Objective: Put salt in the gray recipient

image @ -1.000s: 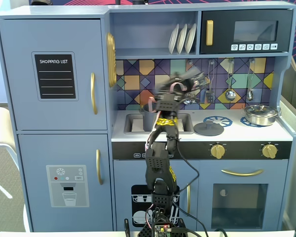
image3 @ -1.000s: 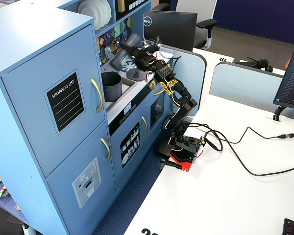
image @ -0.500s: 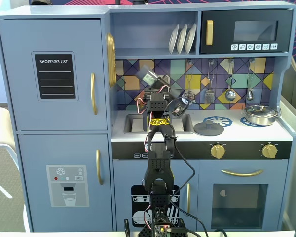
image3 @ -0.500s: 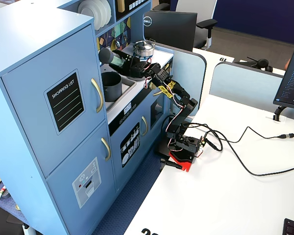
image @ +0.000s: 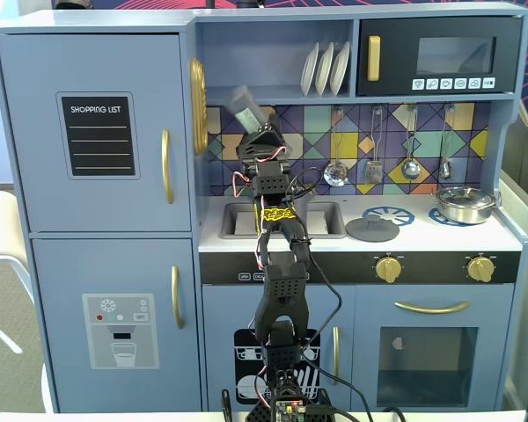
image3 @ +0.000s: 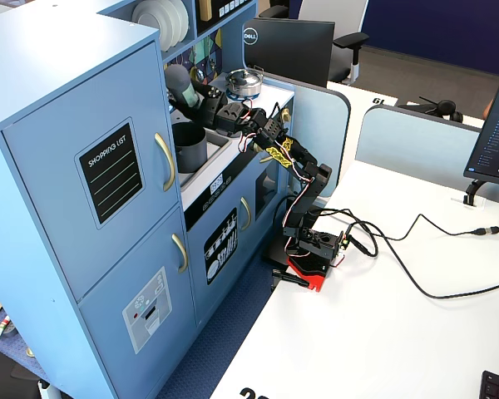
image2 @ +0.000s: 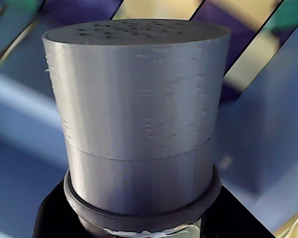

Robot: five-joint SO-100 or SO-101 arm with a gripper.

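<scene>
My gripper (image: 254, 125) is shut on the salt (image: 246, 104), a gray shaker with a pale green label, held tilted up and to the left under the shelf. In the other fixed view the salt (image3: 183, 86) hangs in the gripper (image3: 200, 98) just above the gray recipient (image3: 187, 146), a dark gray pot standing in the sink. In the front fixed view the arm hides the pot. The wrist view is filled by the shaker's perforated top (image2: 139, 109), with black fingers (image2: 52, 218) at its base.
A shiny silver pan (image: 465, 204) sits on the right burner and a flat gray lid (image: 372, 229) lies on the counter. Utensils (image: 411, 148) hang on the tiled back wall. Plates (image: 326, 69) stand on the shelf overhead. The fridge wall (image: 198, 105) is close on the left.
The arm has swung left and lifted with the shaker, from the middle of the counter to above the pot at the sink.
</scene>
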